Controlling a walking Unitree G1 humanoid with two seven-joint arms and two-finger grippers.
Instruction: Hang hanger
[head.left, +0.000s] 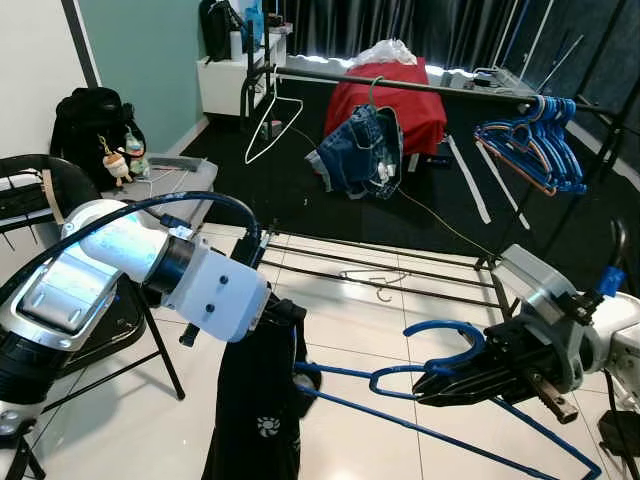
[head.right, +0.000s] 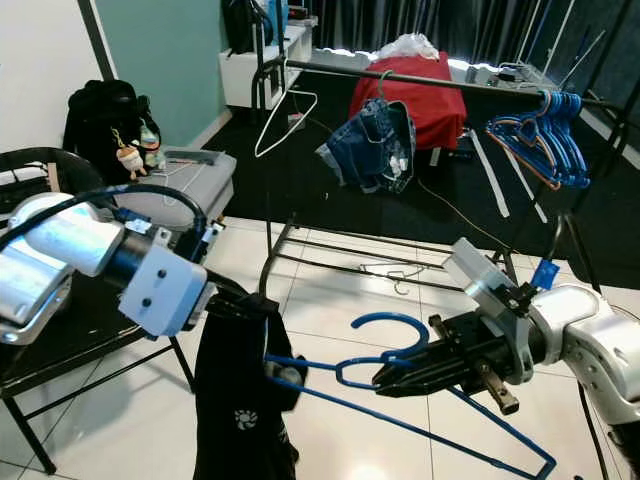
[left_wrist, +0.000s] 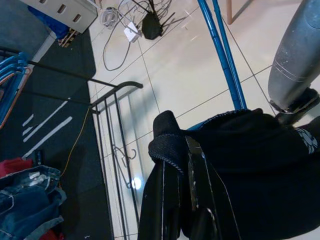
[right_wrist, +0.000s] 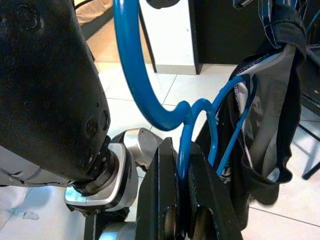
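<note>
Gripping the blue hanger at its neck, my right gripper is sitting in the lower right of the head view, fingers clenched on the blue wire just below the hook, which is curling up above them. The hanger's long bars are stretching across the lower middle of the frame and down toward the bottom right corner, over the white tiled floor. My left gripper is reaching in from the left, its fingers pinching the collar of a black garment that is drooping at the bottom centre; one end of the hanger is poking into that cloth. In the upper half of the frame, a clothes rail is carrying denim shorts, a white hanger and a bunch of blue hangers at the upper right.
</note>
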